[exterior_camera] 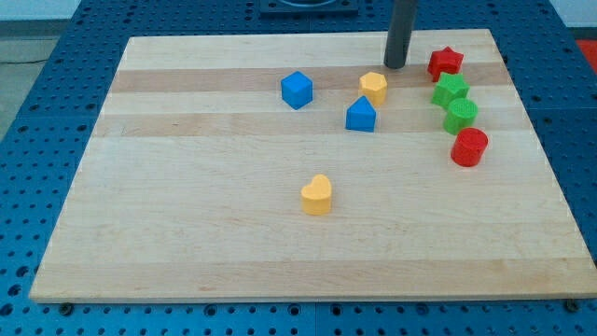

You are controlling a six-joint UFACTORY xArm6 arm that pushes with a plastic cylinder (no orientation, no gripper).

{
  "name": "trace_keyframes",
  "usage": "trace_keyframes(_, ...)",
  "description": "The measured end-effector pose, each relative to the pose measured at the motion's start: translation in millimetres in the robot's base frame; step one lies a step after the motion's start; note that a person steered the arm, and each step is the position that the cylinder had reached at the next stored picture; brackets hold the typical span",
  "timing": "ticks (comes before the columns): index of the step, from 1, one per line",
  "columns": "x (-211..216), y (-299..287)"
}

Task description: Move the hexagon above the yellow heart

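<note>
My tip point(395, 65), bare and holding nothing, sits just up-right of the yellow hexagon point(374, 87); push down-left (slowly) toward the yellow heart point(317, 194), stopping above it.

Pale wood bench point(187, 233) on blue pegboard point(56, 56). Yellow heart point(317, 195), yellow hexagon point(374, 87), two blue blocks point(297, 90) point(360, 115), red star point(445, 63), two green blocks point(450, 91) point(461, 115), red cylinder point(469, 147), dark rod point(402, 28).

The wooden desk point(187, 233) carries eight blocks. Near its top edge lie a blue cube point(297, 90), yellow hexagon point(374, 87) and blue pentagon-like block point(361, 115). Toward the top-right corner: red star point(445, 63), two green blocks point(451, 91) point(461, 115), red cylinder point(469, 147). A yellow heart point(317, 194) sits mid-desk.
</note>
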State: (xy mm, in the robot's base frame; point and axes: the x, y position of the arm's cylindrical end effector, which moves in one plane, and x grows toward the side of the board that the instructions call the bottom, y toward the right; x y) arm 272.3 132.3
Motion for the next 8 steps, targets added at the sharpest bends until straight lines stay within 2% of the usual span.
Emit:
trace_keyframes(3, 47.5, -2.6)
trace_keyframes(6, 45.8, -60.9)
trace_keyframes(8, 64.9, -96.3)
